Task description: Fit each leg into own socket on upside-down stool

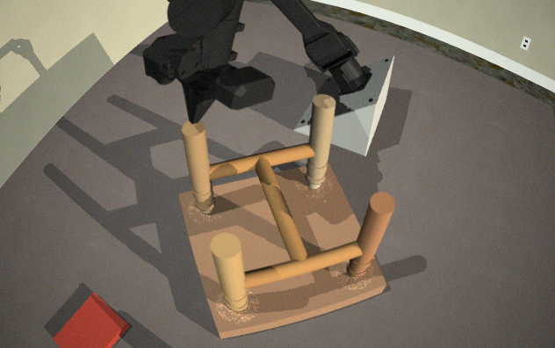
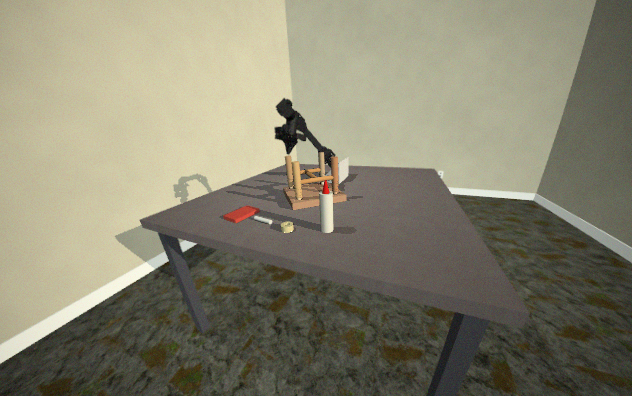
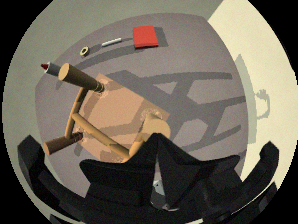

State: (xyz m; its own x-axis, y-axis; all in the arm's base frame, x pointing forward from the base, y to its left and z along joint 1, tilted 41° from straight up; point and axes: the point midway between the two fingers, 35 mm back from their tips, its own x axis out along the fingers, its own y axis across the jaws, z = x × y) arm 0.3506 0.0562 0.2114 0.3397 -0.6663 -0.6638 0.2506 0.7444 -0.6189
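The stool seat (image 1: 250, 235) (image 2: 316, 201) (image 3: 120, 100) lies flat, upside down. Four legs stand on it, joined by stretchers: a tan back-left leg (image 1: 198, 163) (image 2: 289, 172), a pale back-right leg (image 1: 321, 132) (image 2: 321, 162), a yellow front-left leg (image 1: 229, 272) (image 2: 297, 181) (image 3: 80, 77) and a reddish front-right leg (image 1: 375, 228) (image 2: 335, 175) (image 3: 62, 144). The back legs show rings and a narrower part above the seat; whether any shoulder touches is unclear. My gripper (image 1: 194, 121) (image 2: 288, 152) (image 3: 156, 136) is shut and empty, its tips at or just above the top of the back-left leg.
A white angled block (image 1: 373, 119) (image 2: 343, 170) stands behind the back-right leg, by the arm's base. A red block (image 1: 90, 322) (image 2: 241, 214) (image 3: 145, 37), a white stick (image 2: 263, 219) (image 3: 111, 42), a tape roll (image 2: 286, 227) (image 3: 84, 51) and a glue bottle (image 2: 326, 212) (image 3: 51, 69) are on the table.
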